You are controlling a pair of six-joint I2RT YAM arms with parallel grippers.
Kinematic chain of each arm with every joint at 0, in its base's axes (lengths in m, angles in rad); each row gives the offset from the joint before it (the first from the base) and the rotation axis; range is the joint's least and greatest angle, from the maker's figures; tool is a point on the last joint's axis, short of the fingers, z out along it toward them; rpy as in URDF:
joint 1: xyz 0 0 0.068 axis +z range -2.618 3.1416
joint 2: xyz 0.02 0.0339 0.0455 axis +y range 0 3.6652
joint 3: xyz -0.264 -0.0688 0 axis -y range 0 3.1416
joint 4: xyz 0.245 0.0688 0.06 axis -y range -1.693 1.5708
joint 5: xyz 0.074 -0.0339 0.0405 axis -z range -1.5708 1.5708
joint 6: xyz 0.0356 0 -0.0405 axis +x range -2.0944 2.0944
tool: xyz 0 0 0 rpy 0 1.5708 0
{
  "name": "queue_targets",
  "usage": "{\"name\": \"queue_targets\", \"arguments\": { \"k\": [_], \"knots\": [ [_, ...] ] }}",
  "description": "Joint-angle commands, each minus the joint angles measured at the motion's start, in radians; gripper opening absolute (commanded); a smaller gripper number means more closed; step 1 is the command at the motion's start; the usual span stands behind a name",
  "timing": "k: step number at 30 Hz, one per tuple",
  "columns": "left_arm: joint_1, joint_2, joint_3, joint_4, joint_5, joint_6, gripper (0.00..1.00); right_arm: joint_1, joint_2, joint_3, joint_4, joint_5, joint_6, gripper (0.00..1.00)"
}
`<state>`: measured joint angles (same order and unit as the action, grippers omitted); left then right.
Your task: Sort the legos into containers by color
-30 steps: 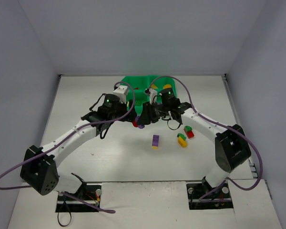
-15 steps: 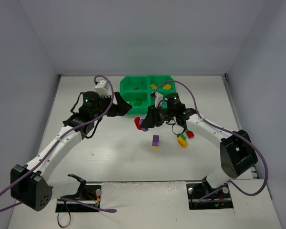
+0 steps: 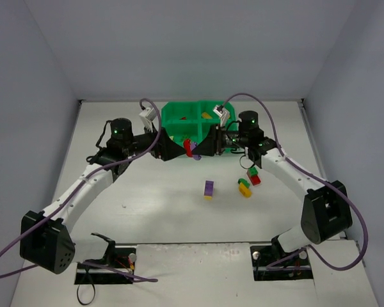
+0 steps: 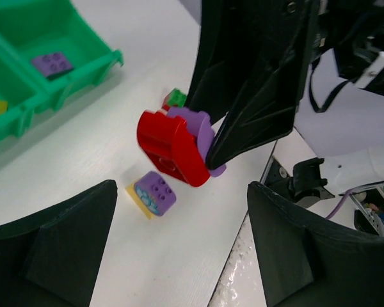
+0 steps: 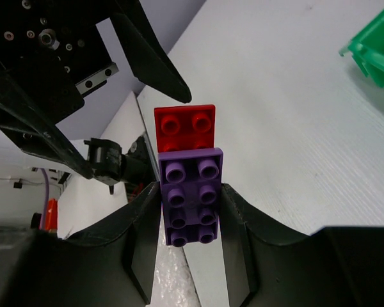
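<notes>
Legos up first: a red brick (image 5: pixel 185 128) and a purple brick (image 5: pixel 191 201) are stuck together, offset, and held off the counter (image 3: pixel 147 204), just at six o'clock of the green tray (image 3: pixel 174 115). The right tool (image 5: pixel 191 192) has the purple one pinched narrow between its fingers, and the red end pokes out free past the tips. Facing it is the left tool (image 4: pixel 182 198), spread wide and holding nothing. The red brick sits just ahead of its gap, not yet between the fingers.

From overhead, the pair's long axis runs three-to-nine, right along the line between the two tools. The red end lies at three o'clock from the left tool, so that arm is the nearer one to it. This looks like a pull-apart being set up: the left tool would have to come in along that axis and close across the red end. Loose bricks (image 3: pixel 244 187) wait on the counter at five o'clock of the tray.
</notes>
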<state>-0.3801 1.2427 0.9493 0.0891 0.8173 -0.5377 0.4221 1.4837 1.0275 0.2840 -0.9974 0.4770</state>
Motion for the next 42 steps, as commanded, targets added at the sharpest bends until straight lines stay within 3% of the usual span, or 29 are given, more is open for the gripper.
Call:
{"name": "queue_targets", "arguments": {
  "k": [1, 18, 22, 26, 31, 34, 38, 42],
  "knots": [
    [0.009, 0.007, 0.121, 0.129, 0.13, 0.041, 0.76, -0.011, -0.057, 0.081, 0.104, -0.096, 0.035, 0.0],
    [0.009, 0.115, 0.161, 0.196, 0.249, 0.002, 0.69, -0.022, -0.069, 0.062, 0.191, -0.156, 0.095, 0.0],
    [0.009, 0.116, 0.164, 0.212, 0.258, -0.01, 0.59, -0.022, -0.071, 0.051, 0.201, -0.155, 0.098, 0.0],
    [0.007, 0.118, 0.161, 0.228, 0.26, -0.025, 0.38, -0.022, -0.074, 0.045, 0.21, -0.155, 0.104, 0.0],
    [0.009, 0.116, 0.146, 0.291, 0.272, -0.064, 0.21, -0.023, -0.076, 0.029, 0.219, -0.156, 0.104, 0.0],
    [0.009, 0.118, 0.14, 0.334, 0.29, -0.093, 0.0, -0.026, -0.083, 0.01, 0.225, -0.158, 0.103, 0.0],
    [0.01, 0.113, 0.128, 0.377, 0.309, -0.143, 0.0, -0.039, -0.105, -0.018, 0.228, -0.159, 0.091, 0.0],
    [0.023, 0.113, 0.095, 0.522, 0.341, -0.243, 0.0, -0.057, -0.123, -0.043, 0.236, -0.168, 0.08, 0.0]
  ]
}}
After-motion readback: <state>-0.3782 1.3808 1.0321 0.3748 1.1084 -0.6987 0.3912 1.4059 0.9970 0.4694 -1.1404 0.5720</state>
